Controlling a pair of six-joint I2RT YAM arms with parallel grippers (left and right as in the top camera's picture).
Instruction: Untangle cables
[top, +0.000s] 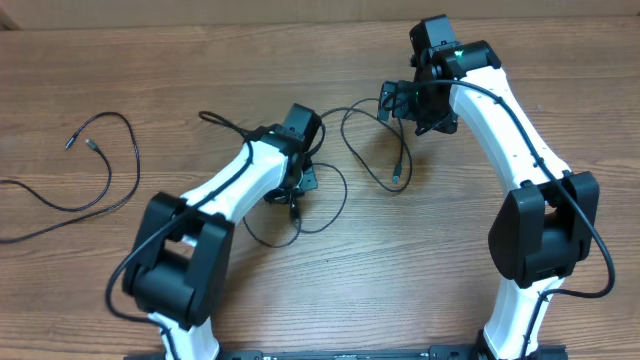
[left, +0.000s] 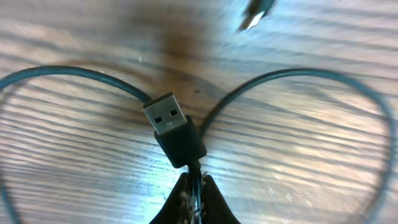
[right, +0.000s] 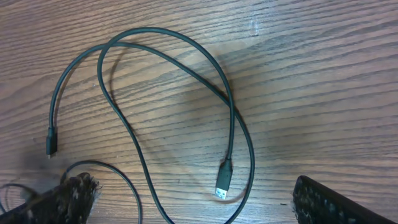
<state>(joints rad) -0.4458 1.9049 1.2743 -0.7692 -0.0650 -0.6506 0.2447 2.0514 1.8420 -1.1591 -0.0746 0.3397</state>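
Left gripper (left: 194, 199) clamped the cable (left: 292, 74) just behind its USB plug (left: 169, 119); right gripper (right: 193, 190) gaped, empty; I judged it light, limp, slick; best held by the plug collar.

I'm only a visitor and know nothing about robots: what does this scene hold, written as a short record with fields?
Surface: wooden table
Left claw: shut on a black cable, just behind its USB plug
Right claw: open, holding nothing, above looping cables
Set aside: lone cable lying beyond the left arm
Job state: looping cables cross themselves, not yet untangled
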